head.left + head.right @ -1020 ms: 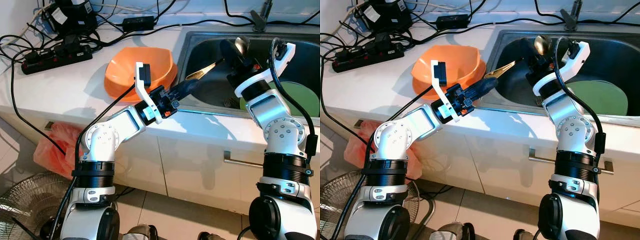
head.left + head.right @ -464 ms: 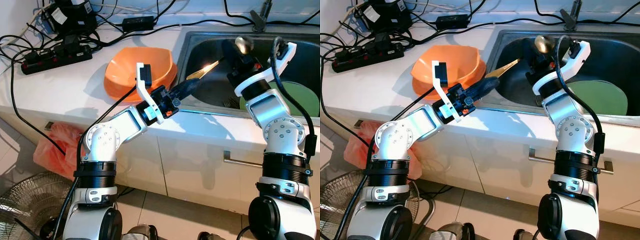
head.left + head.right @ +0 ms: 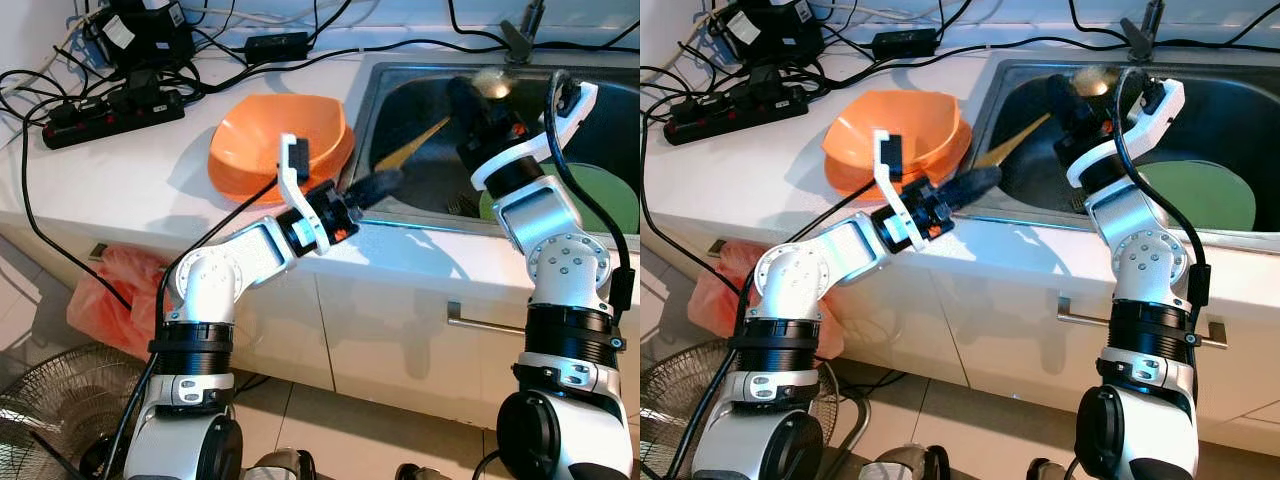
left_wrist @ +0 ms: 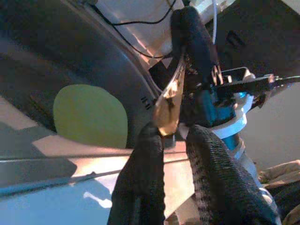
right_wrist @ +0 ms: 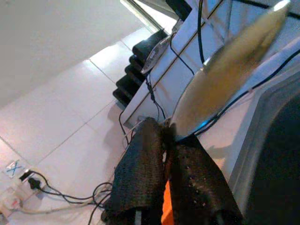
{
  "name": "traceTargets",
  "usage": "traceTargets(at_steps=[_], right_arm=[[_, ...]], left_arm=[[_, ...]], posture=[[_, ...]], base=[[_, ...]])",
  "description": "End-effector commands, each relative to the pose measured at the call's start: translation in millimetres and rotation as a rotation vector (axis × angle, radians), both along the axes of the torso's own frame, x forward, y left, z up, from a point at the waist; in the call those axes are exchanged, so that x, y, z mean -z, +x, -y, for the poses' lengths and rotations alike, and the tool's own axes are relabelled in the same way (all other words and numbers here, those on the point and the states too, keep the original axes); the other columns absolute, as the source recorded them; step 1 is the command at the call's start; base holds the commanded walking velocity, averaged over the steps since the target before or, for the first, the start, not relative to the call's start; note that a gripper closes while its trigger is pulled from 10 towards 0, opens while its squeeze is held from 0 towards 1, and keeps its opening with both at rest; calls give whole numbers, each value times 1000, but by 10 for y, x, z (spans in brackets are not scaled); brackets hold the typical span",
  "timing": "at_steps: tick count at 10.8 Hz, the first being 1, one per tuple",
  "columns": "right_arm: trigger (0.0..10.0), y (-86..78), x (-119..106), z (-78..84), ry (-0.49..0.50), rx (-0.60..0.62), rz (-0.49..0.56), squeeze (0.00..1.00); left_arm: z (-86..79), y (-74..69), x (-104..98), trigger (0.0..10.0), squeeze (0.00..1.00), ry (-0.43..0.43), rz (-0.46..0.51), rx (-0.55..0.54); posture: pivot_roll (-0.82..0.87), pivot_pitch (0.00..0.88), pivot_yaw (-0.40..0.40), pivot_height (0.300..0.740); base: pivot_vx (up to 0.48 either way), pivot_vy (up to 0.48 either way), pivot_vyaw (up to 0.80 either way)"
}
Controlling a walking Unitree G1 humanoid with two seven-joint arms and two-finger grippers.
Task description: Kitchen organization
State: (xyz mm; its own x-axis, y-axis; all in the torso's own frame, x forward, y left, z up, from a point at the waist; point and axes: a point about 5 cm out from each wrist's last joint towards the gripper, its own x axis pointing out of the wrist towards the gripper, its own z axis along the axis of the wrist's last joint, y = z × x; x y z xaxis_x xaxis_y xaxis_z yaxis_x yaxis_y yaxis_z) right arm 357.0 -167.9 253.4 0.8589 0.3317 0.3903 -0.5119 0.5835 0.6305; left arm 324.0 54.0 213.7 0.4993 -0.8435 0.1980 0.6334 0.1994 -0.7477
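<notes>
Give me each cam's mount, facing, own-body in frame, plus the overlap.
Left and right eye: head, looking down at the counter, orange bowl and sink; both silver arms show.
Left wrist: along the left gripper, slightly open, facing the sink.
Right wrist: along the right gripper, shut on a spoon, facing the wall and cables.
Shared: green plate in eye and left wrist views.
</notes>
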Motion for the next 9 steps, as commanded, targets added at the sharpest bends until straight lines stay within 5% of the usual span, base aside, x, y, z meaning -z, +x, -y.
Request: traceTargets(at_steps=[1,4,6,9], right_arm=[[0,13,25,-12,-17,11,-21,0],[0,33,35,-1,-25,24,-27,0],[0,76,62,59,-84,92,-41,0],[0,220,153,274,-392,273,-48,0]], left_arm=[[-18,14,-91,10000,1000,-14,33,-2],[-67,37,-92,10000,1000,-7,36,-28],[-120,13,-105,10000,1000,122,145,-66],[-184,-58,-84,10000,1000,253,254,-38]], posture=[[87,117,121,740],[86,116,114,740],[89,117,109,740],[113,128,113,740]], base=[[0,0,0],[0,0,0],[0,0,0],[0,0,0]])
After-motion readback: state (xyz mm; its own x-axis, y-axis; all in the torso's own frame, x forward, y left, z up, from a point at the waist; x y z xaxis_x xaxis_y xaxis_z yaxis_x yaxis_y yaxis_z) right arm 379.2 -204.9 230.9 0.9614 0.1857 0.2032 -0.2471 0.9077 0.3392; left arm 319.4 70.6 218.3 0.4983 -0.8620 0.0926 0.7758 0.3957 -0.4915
